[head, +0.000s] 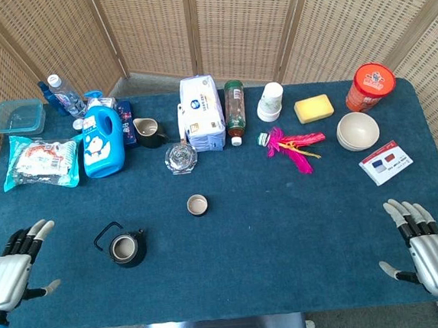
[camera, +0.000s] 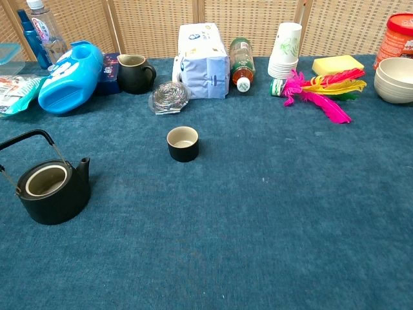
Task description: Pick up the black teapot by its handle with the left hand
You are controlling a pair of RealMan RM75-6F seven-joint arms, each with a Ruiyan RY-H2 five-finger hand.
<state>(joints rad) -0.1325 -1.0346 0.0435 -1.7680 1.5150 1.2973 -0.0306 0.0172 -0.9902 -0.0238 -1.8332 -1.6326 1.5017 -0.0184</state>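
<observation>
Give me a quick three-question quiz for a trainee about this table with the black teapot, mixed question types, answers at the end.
1. True or false: the left hand already holds the black teapot by its handle.
2. Multiple choice: what stands nearest the teapot's spout side in the chest view? A) small dark cup B) yellow sponge C) red tub
3. Fill in: the teapot has no ____ on it, so its inside shows.

Key
1. False. The left hand is off to the teapot's left with fingers spread, touching nothing.
2. A.
3. Lid.
</observation>
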